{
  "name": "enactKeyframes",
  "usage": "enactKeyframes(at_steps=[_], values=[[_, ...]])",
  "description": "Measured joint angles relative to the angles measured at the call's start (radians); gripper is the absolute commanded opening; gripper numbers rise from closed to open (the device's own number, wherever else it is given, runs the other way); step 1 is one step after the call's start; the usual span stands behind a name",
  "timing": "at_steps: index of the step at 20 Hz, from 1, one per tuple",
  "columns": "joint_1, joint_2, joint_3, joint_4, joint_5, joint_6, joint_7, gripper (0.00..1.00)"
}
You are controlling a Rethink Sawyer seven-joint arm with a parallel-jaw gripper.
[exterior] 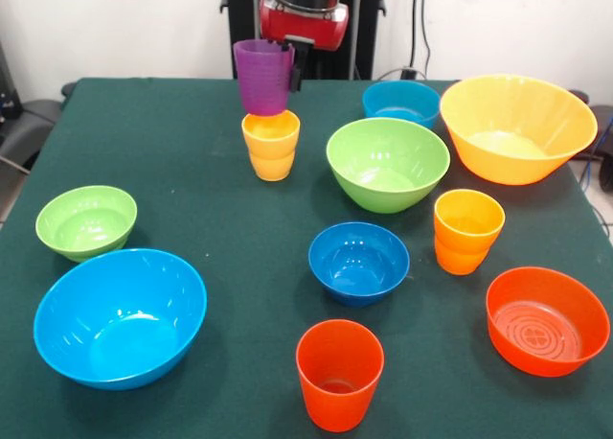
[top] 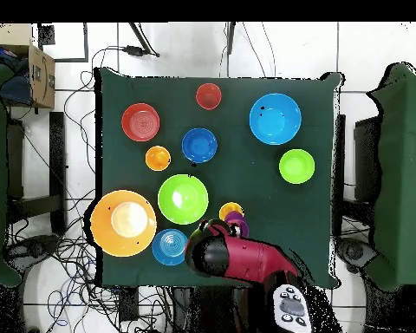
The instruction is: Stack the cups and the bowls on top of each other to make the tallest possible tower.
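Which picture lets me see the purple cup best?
The front view. There the purple cup shows whole, held by the gripper just above the yellow cup. In the overhead view only a purple sliver peeks out beside the arm.

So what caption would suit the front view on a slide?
End effector holding a purple cup above a yellow cup, with bowls scattered across the green table.

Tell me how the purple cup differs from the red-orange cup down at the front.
The purple cup hangs in the air in the gripper, just above a yellow cup; the red-orange cup stands alone on the green table. The purple cup has ridged bands round its wall; the red-orange cup looks smooth. The purple cup is at the far side, the red-orange at the near edge. Both are upright, open-topped tumblers.
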Motion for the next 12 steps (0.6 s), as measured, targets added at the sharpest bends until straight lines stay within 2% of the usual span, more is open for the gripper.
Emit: enactKeyframes(at_steps=[12], values=[[0.000, 0.068, 0.007, -0.001, 0.000, -0.058, 0.000, 0.00]])
